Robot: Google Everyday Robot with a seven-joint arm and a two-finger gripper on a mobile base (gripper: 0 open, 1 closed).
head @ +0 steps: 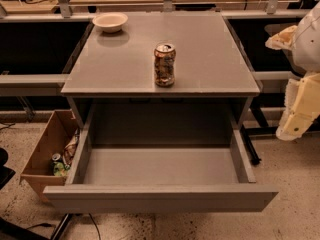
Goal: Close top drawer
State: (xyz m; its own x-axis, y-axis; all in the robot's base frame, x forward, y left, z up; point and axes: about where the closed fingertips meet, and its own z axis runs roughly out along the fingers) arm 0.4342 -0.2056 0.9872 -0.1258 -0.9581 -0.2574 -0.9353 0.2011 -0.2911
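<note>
The top drawer (pixel 160 198) of the grey metal cabinet (pixel 125 59) is pulled far out toward me. Its flat handle-less front panel runs across the bottom of the camera view. Its shallow grey inside (pixel 160 166) holds nothing. My gripper (pixel 300 109), a cream and white assembly, hangs at the right edge of the view. It is to the right of the drawer's right side wall, higher than the cabinet top, and touches nothing.
A patterned can (pixel 164 64) stands upright near the cabinet top's front edge. A cream bowl (pixel 110 22) sits at the back left. An open cardboard box (pixel 45 149) with rubbish stands on the floor left of the drawer. A dark frame leg (pixel 248 144) is at the right.
</note>
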